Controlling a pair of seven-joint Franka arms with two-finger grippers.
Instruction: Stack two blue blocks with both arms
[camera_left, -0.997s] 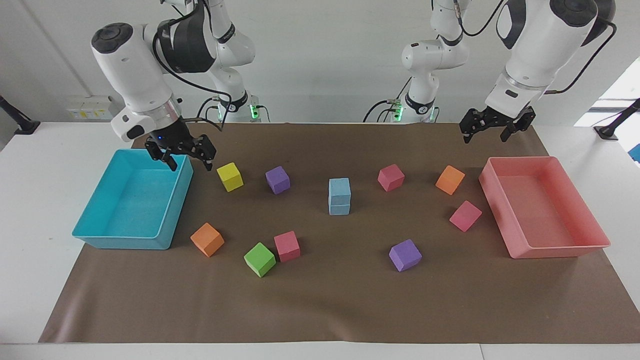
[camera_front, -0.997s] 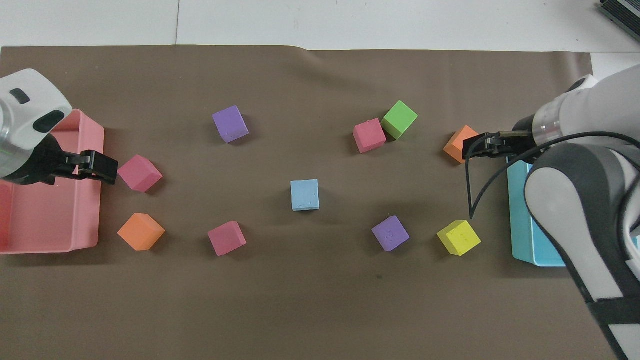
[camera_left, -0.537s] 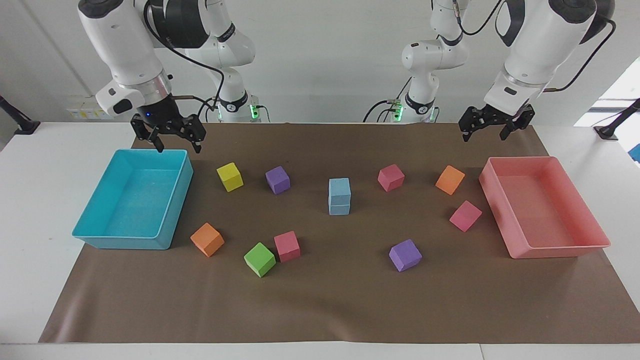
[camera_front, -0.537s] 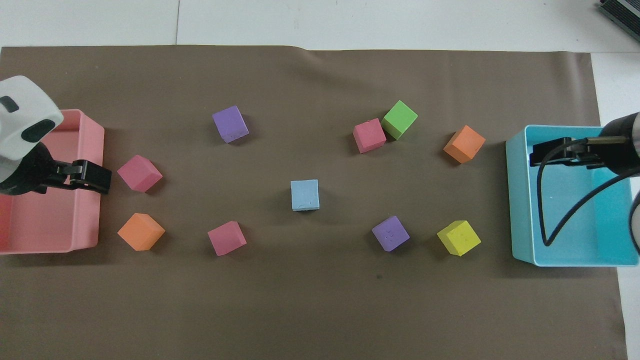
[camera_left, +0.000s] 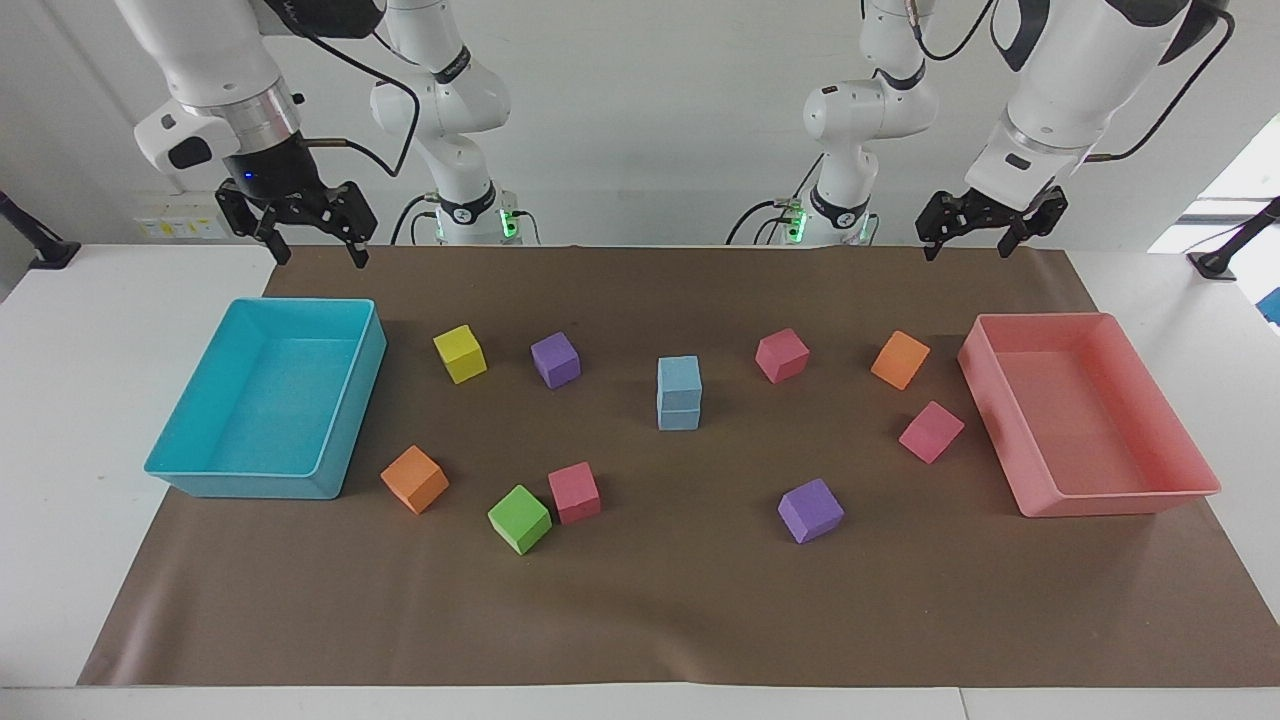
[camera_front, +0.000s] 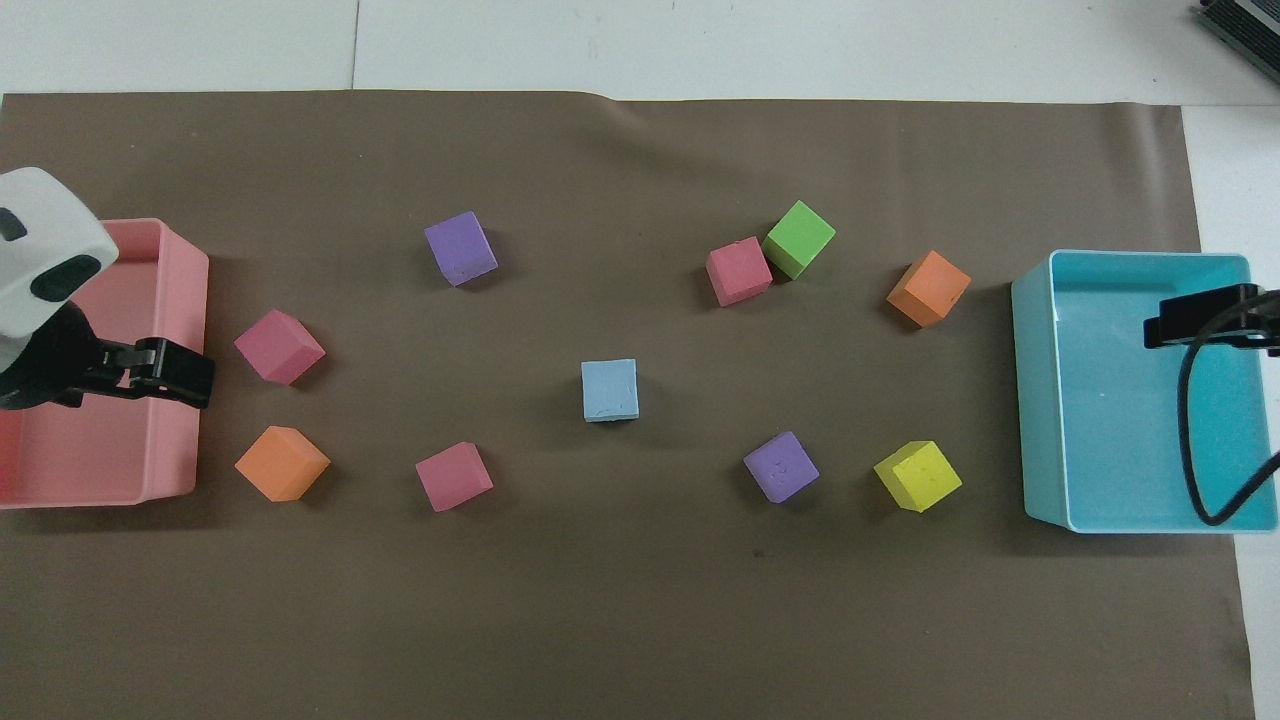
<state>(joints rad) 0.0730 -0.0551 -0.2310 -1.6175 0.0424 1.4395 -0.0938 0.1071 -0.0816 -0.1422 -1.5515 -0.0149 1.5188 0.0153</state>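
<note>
Two blue blocks (camera_left: 679, 392) are sitting stacked, one squarely on the other, near the middle of the brown mat (camera_left: 640, 620); in the overhead view only the top face of the stack (camera_front: 610, 390) is showing. Neither gripper is touching the stack.

The right gripper (camera_left: 314, 256) is hanging raised in the air with its fingers spread apart and nothing between them. In the overhead view it (camera_front: 1200, 318) is appearing over the cyan tray (camera_left: 175, 462), though that view alone is probably overstating how far over the tray it is standing. The left gripper (camera_left: 967, 248) is likewise hanging raised, fingers spread and holding nothing, over the edge of the pink tray (camera_left: 1120, 500) at the left arm's end of the table.

Nine other cubes are lying loose on the mat, all apart from the stack:
- A yellow cube (camera_left: 460, 354) and a purple cube (camera_left: 555, 360) are lying toward the right arm's end, nearer to the robots than the stack.
- An orange cube (camera_left: 414, 479), a green cube (camera_left: 519, 519) and a pink cube (camera_left: 574, 492) are lying farther from the robots; the green and pink ones are sitting just beside each other.
- Toward the left arm's end, a second pink cube (camera_left: 781, 355), a second orange cube (camera_left: 900, 359), a third pink cube (camera_left: 931, 431) and a second purple cube (camera_left: 810, 510) are lying well spaced.
</note>
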